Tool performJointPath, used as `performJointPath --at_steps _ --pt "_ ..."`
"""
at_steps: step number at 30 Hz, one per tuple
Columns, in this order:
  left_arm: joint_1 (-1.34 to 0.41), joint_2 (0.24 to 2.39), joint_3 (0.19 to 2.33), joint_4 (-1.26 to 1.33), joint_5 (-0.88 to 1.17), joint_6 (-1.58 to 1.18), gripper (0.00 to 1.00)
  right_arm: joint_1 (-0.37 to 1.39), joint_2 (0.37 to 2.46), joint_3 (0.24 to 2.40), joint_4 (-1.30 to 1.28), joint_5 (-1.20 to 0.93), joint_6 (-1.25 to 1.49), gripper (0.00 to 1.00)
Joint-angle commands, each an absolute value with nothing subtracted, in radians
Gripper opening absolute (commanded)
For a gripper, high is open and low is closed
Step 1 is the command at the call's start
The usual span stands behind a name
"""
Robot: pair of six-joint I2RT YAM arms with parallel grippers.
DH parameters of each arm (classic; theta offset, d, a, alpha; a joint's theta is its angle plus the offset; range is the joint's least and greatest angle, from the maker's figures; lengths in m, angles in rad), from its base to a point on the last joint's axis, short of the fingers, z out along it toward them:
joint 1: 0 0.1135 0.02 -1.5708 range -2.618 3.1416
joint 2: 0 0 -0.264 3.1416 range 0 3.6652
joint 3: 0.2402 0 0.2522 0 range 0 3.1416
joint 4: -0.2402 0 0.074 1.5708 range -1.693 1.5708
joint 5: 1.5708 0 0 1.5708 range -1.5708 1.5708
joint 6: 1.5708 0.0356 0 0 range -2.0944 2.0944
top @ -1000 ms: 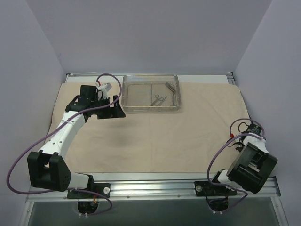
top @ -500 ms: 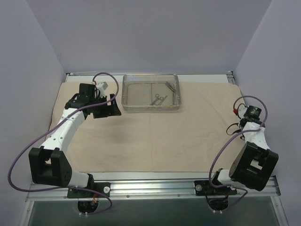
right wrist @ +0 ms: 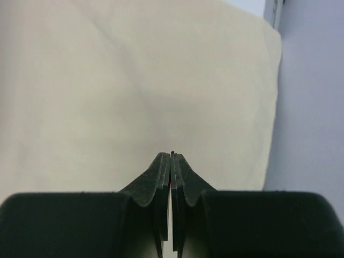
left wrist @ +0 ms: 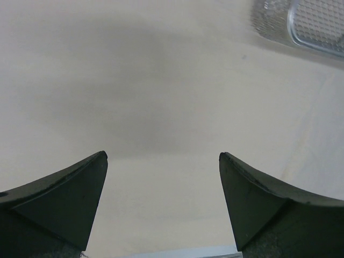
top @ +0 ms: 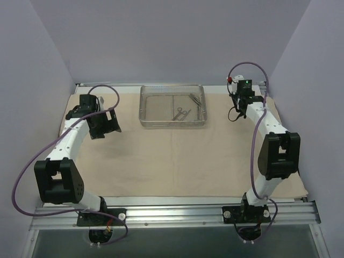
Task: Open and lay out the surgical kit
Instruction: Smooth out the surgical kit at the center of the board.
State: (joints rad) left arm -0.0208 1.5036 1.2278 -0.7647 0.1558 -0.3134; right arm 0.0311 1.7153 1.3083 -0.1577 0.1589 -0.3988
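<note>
Beige cloth wrap (top: pixel 188 156), soft, faintly creased, spread flat mid-frame | shallow silver wire-mesh tray (top: pixel 143 107) upper centre – thin ring-handled instruments (top: pixel 181 113) inside | left tool (left wrist: pixel 163 161) wide apart, empty, above cloth | right tool (right wrist: pixel 172 158) clenched – empty

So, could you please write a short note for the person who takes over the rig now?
Left gripper: open, empty, above the cloth, left of the tray.
Right gripper: shut, empty, over the cloth's far right part.
Done: cloth spread flat, tray uncovered at the far side.
To do: instruments lie in the tray; lay them out on the cloth.
</note>
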Motion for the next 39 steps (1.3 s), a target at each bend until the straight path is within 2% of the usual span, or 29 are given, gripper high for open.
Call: performJointPath --at_steps 1,3,4,6,9,11,14,19,25,32,33,34,39 --pt "0.087 1.508 1.266 -0.827 0.088 -0.347 0.94 0.107 1.791 1.504 -0.202 0.147 -0.13 0.0" --pt "0.165 1.526 1.27 -0.842 0.09 -0.341 1.0 0.129 1.845 1.56 -0.219 0.129 -0.04 0.0" --pt "0.188 1.546 1.272 -0.844 0.104 -0.338 0.93 0.138 1.859 1.597 -0.262 0.102 0.01 0.0" --pt "0.241 1.566 1.276 -0.842 0.129 -0.347 0.85 0.166 1.876 1.675 -0.273 0.013 0.116 0.0" --pt "0.278 1.6 1.276 -0.831 0.166 -0.367 0.83 0.221 1.836 1.681 -0.218 -0.17 0.27 0.0" --pt "0.284 1.624 1.287 -0.851 0.143 -0.393 0.84 0.267 1.832 1.689 -0.152 -0.395 0.349 0.0" --pt "0.322 1.672 1.292 -0.88 0.088 -0.42 0.82 0.317 1.858 1.706 -0.135 -0.556 0.382 0.0" --pt "0.4 1.762 1.252 -0.914 0.032 -0.434 0.76 0.396 1.848 1.658 -0.121 -0.578 0.371 0.0" --pt "0.506 1.825 1.197 -0.888 -0.015 -0.422 0.78 0.408 1.844 1.623 -0.159 -0.581 0.348 0.0" --pt "0.515 1.689 1.218 -0.902 -0.075 -0.394 0.79 0.426 1.809 1.571 -0.186 -0.558 0.304 0.0" --pt "0.476 1.607 1.227 -0.911 -0.096 -0.388 0.89 0.429 1.806 1.553 -0.186 -0.558 0.296 0.0" --pt "0.476 1.606 1.232 -0.911 -0.112 -0.388 0.94 0.43 1.805 1.552 -0.189 -0.558 0.296 0.0" --pt "0.232 1.41 1.29 -0.911 -0.224 -0.35 0.94 0.442 1.818 1.56 -0.225 -0.529 0.256 0.0"
